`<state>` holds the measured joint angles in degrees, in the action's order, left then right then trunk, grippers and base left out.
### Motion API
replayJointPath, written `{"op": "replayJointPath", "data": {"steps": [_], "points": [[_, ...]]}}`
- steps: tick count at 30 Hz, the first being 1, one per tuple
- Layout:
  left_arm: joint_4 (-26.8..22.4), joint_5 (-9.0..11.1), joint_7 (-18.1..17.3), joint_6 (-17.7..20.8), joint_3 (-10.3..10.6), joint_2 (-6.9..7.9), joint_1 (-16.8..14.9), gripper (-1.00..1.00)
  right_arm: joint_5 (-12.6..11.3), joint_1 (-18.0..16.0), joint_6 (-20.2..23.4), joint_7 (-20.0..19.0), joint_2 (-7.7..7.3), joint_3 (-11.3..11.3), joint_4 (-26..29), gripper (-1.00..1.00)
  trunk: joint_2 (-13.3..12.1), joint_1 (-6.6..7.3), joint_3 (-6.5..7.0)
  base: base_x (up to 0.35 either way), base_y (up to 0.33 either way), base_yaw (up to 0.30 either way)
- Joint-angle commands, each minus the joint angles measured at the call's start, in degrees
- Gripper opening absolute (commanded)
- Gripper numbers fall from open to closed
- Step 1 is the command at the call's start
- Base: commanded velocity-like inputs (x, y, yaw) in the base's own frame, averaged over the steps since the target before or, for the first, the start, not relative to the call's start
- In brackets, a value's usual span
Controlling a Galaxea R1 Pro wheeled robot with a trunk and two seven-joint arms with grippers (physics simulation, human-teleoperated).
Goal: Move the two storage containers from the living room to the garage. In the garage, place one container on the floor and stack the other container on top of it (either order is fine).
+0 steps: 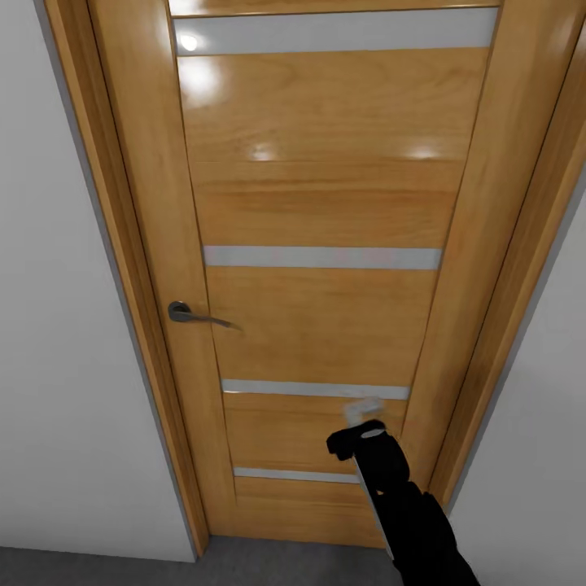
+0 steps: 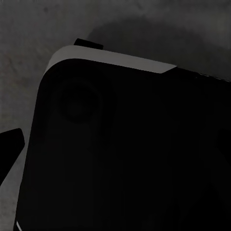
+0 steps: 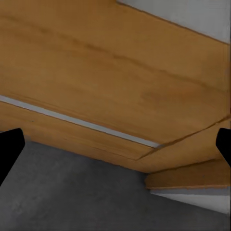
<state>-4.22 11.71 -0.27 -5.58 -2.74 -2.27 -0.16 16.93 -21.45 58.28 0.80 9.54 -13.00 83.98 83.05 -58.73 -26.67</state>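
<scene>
1. Right hand (image 1: 356, 419) is raised near the door's (image 1: 325, 317) lower right panel, by its hinge side. In the right wrist view its fingertips (image 3: 9, 149) stand wide apart, nothing between them.
2. Left hand: its wrist view looks down at a dark robot part (image 2: 130, 154) over grey floor (image 2: 29, 29); whether it is apart or together I cannot tell.
3. Door is closed and fills the way ahead; the handle (image 1: 191, 314) sits on its far left edge, up and across from the right hand, lever pointing right.
4. Containers are not in sight; I judge the robot is between rooms, and the handle is the next reach.
</scene>
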Motion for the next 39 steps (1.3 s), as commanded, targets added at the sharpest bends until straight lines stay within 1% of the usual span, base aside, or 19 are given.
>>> {"op": "replayJointPath", "data": {"steps": [1,3,4,6,9,11,12,13,14,15,16,17,20,23,28,32,37,38,39], "points": [[0.0,0.16,-0.02,-0.14,-0.25,-0.02,-0.01,1.0,0.77,-0.05,0.25,0.31,0.46,-0.36,0.17,1.0,0.03,0.0,-0.06,0.0,0.0,0.0],[0.0,0.16,-0.06,-0.14,-0.25,-0.02,-0.01,1.0,3.02,-0.33,0.14,1.16,0.46,-1.08,0.77,1.0,0.03,0.0,-0.06,0.0,0.0,0.0],[0.0,0.16,-0.06,-0.14,-0.25,-0.02,-0.01,1.0,3.56,-0.58,0.06,1.32,0.46,-1.25,0.91,1.0,0.03,0.0,-0.06,0.0,0.0,0.0],[0.0,0.16,-0.07,-0.14,-0.25,-0.02,-0.01,1.0,5.36,-2.73,-0.46,1.68,0.46,-2.19,1.13,1.0,0.03,0.0,-0.06,0.0,0.0,0.0],[0.0,0.16,-0.08,-0.14,-0.25,-0.02,-0.01,1.0,6.21,-6.04,-0.8,1.88,0.46,-3.01,0.97,1.0,0.03,0.0,-0.06,0.0,0.0,0.0],[0.0,0.16,-0.08,-0.14,-0.25,-0.02,-0.01,1.0,6.53,-9.84,-0.93,1.96,0.46,-3.42,0.8,1.0,0.03,0.0,-0.06,0.0,0.0,0.0],[0.0,0.16,-0.08,-0.14,-0.25,-0.02,-0.01,1.0,6.57,-10.78,-0.94,1.97,0.46,-3.49,0.76,1.0,0.03,0.0,-0.06,0.0,0.0,0.0],[0.0,0.16,-0.08,-0.14,-0.25,-0.02,-0.01,1.0,6.6,-12.59,-0.93,1.99,0.46,-3.73,0.69,1.0,0.03,0.0,-0.06,0.0,0.0,0.0],[0.0,0.16,-0.08,-0.14,-0.25,-0.02,-0.01,1.0,6.61,-14.1,-0.9,2.0,0.46,-4.32,0.62,1.0,0.03,0.0,-0.06,0.0,0.0,0.0],[0.0,0.16,-0.08,-0.14,-0.25,-0.02,-0.01,1.0,6.63,-14.67,-0.92,2.0,0.46,-4.75,0.59,1.0,0.03,0.0,-0.06,0.0,0.0,0.0],[0.0,0.16,-0.08,-0.14,-0.25,-0.02,-0.01,1.0,6.76,-15.49,-0.98,2.06,0.46,-5.87,0.49,1.0,0.03,0.0,-0.06,0.0,0.0,0.0],[0.0,0.16,-0.08,-0.14,-0.25,-0.02,-0.01,1.0,6.86,-15.79,-1.02,2.1,0.46,-6.49,0.45,1.0,0.03,0.0,-0.06,0.0,0.0,0.0],[0.0,0.16,-0.08,-0.14,-0.24,-0.02,-0.01,1.0,7.62,-16.57,-1.47,2.92,0.46,-9.38,0.54,1.0,0.03,0.0,-0.06,0.0,0.0,0.0],[0.0,0.16,-0.08,-0.14,-0.25,-0.02,-0.01,1.0,8.18,-16.83,-3.2,4.68,0.46,-10.67,0.58,1.0,0.03,0.0,-0.06,0.0,0.0,0.0],[0.0,0.13,-0.08,-0.14,-0.19,-0.02,-0.01,1.0,8.13,-16.94,-5.05,7.25,0.46,-11.25,0.5,1.0,0.03,0.0,-0.06,0.0,0.0,0.0],[-0.01,0.15,-0.08,-0.14,-0.24,-0.02,-0.01,1.0,7.56,-16.95,-5.21,7.39,0.46,-11.33,0.3,1.0,0.03,0.0,-0.06,0.0,0.0,0.0],[0.0,0.16,-0.05,-0.14,-0.25,-0.02,-0.01,1.0,7.97,-16.95,-5.64,7.8,0.46,-11.51,-0.04,1.0,0.03,0.0,-0.06,0.0,0.0,0.0],[0.0,0.16,-0.04,-0.14,-0.25,-0.02,-0.01,1.0,8.06,-16.95,-7.79,7.92,0.46,-11.59,-2.79,1.0,0.03,0.0,-0.06,0.0,0.0,0.0],[0.0,0.16,-0.03,-0.14,-0.25,-0.02,-0.01,1.0,8.08,-16.95,-8.83,7.94,0.46,-11.59,-4.05,1.0,0.03,0.0,-0.06,0.0,0.0,0.0]]}}
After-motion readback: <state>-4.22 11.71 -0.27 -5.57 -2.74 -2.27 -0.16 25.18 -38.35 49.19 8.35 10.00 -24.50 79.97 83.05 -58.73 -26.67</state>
